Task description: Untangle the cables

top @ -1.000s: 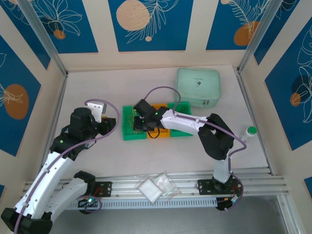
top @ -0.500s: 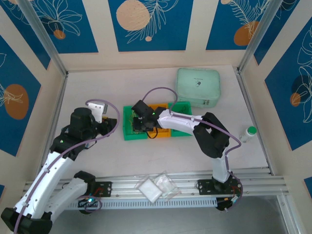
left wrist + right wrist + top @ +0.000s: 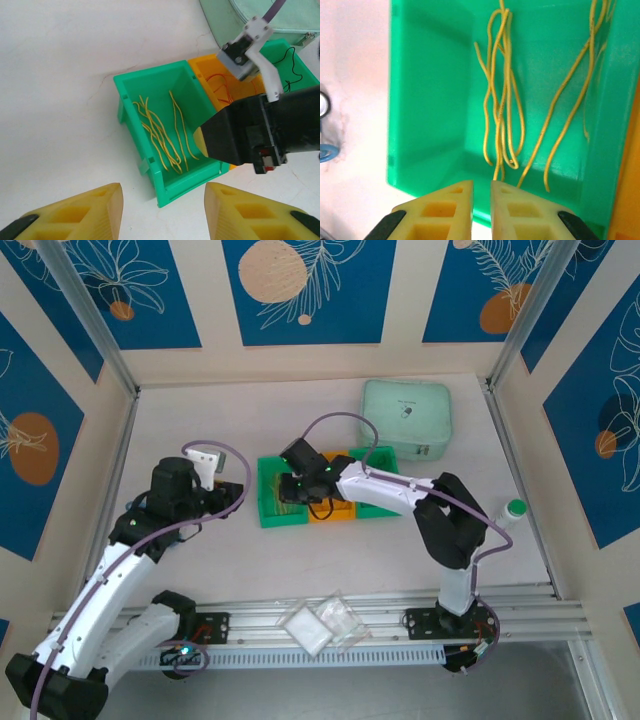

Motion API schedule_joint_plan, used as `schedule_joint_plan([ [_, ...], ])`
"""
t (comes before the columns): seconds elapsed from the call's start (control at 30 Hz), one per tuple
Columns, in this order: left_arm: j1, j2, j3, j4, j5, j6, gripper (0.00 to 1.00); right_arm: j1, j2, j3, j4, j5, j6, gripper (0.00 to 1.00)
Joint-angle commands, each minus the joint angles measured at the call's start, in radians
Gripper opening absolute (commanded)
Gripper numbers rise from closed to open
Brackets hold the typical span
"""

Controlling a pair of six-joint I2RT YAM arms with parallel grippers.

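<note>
I am holding my right gripper (image 3: pixel 481 188) low over the near end of the left green bin (image 3: pixel 156 90). Its yellow fingers (image 3: pixel 445 207) are drawn together to a narrow slit. The pale yellow cables (image 3: pixel 502 100) are lying in this bin as long, loose strands and loops, several of them crossing each other. Two or three strands are running down to the tip of my right-hand finger, and I cannot tell whether any of them is pinched in the slit.

I am keeping my left gripper (image 3: pixel 162 200) half open above the bare tabletop (image 3: pixel 60 75), just to the left of the same bin, with nothing between its fingers. From its wrist camera I am seeing the black body of my right gripper reaching in over the right rim of that bin.

The orange bin (image 3: pixel 204 66) is sitting against the left green bin, and the brown-orange cables (image 3: pixel 226 86) are lying inside it. Beyond it the right green bin (image 3: pixel 276 48) is holding the black cables (image 3: pixel 288 58), one thin strand curling up over its wall. The three bins are standing in a row, touching side by side. A mint case (image 3: pixel 405 418) is resting on the tabletop just behind the right green bin.
</note>
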Motion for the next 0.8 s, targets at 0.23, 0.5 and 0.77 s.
schedule_joint_plan([
  [0.23,-0.007,0.028,-0.028,0.061,0.021,0.019,0.47,-0.001,-0.202,-0.109,0.155,-0.066,-0.134,0.17],
  [0.5,-0.007,0.023,-0.073,0.122,-0.020,0.020,0.52,-0.100,-0.451,-0.265,0.097,0.014,-0.220,0.18],
  [0.77,-0.007,0.006,-0.108,0.202,-0.075,0.024,0.62,-0.381,-0.809,-0.454,-0.034,0.088,-0.291,0.30],
])
